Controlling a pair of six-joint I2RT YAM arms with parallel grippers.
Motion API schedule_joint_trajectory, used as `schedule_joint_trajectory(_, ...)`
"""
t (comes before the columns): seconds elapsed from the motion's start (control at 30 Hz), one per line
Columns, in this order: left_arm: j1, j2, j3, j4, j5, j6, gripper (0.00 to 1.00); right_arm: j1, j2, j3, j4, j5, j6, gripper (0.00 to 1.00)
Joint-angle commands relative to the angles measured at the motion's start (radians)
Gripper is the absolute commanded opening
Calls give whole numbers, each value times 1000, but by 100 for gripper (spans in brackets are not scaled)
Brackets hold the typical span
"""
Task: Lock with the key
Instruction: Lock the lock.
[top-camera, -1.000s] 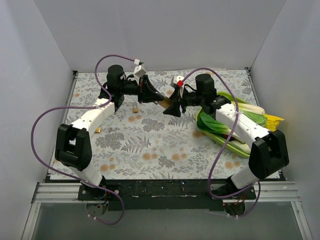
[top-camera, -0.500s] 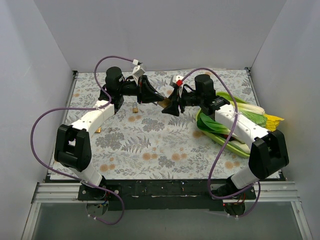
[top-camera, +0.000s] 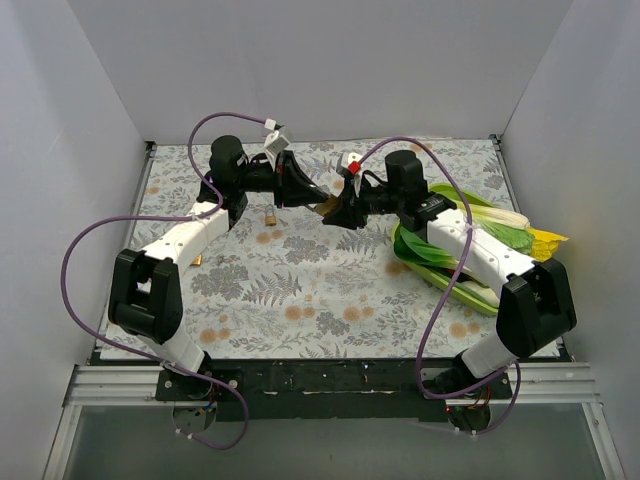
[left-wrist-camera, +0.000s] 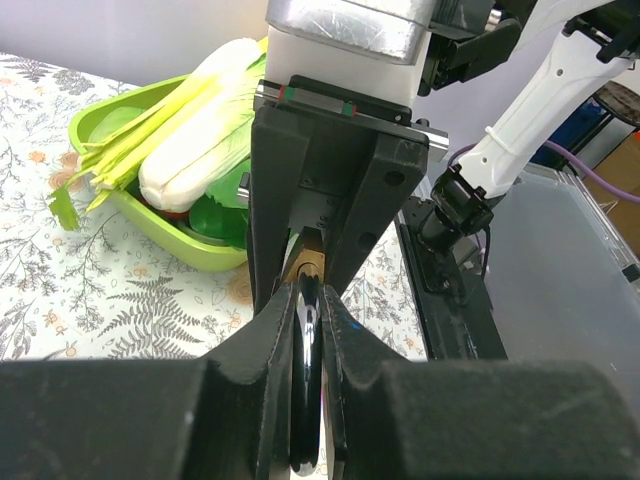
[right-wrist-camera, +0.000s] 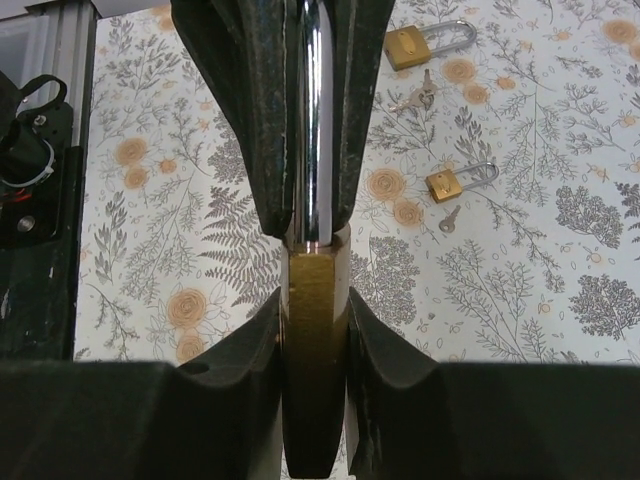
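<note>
- The worktop (top-camera: 300, 290) has a fern-print cover. Arm links cover its far middle in the top view.
- A green tray (top-camera: 478, 303) of leafy vegetables (top-camera: 500, 225) sits at the right edge, partly under the right arm. In the left wrist view the right end effector hides its right end.
- The left end effector (left-wrist-camera: 305, 300) is pinched narrow on the shackle (right-wrist-camera: 315, 120). Its fingers hide most of the loop.
- The right end effector (right-wrist-camera: 315, 310) faces it, clamped on the brass body (right-wrist-camera: 315, 340) of the same padlock (top-camera: 327, 207). The padlock is held above the far middle of the worktop, between the two end effectors.
- The body's near end runs out of the right wrist view, so its keyhole face cannot be seen. From above the padlock is only a small brass speck.
- A larger loose padlock (right-wrist-camera: 425, 42) and a smaller loose padlock (right-wrist-camera: 455, 182) lie on the worktop on the near side of the left end effector.
- A bunch of keys (right-wrist-camera: 415, 97) lies between them and a single key (right-wrist-camera: 448, 220) just beside the smaller one. Both are too small to make out in detail.
</note>
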Motion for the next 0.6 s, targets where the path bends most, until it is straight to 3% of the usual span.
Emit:
schedule_joint_trajectory(0.0,-5,-102,6,-17,-21,51,0,3,-1,59,-25,-25,-9,1)
schedule_joint_trajectory(0.03,-3,-99,27,-68,-21,96,10,2,-2,62,-29,-25,-11,1)
schedule_joint_trajectory(0.07,-2,-100,41,-126,-22,143,29,2,-4,70,-36,-29,-18,1)
schedule_joint_trajectory(0.1,4,-100,53,-238,-19,200,40,2,-7,73,-61,-38,-23,1)
schedule_joint_trajectory(0.17,20,-106,86,-344,-9,355,55,-3,-8,85,-88,-54,-30,1)
schedule_joint_trajectory(0.23,50,-108,109,-529,-2,521,60,-8,-13,92,-124,-74,-32,1)
schedule_joint_trajectory(0.4,92,-120,165,-916,-7,865,60,-9,-27,104,-190,-121,-66,1)
schedule_joint_trajectory(0.57,92,-115,182,-1073,-6,1034,56,-9,-20,130,-262,-141,-122,1)
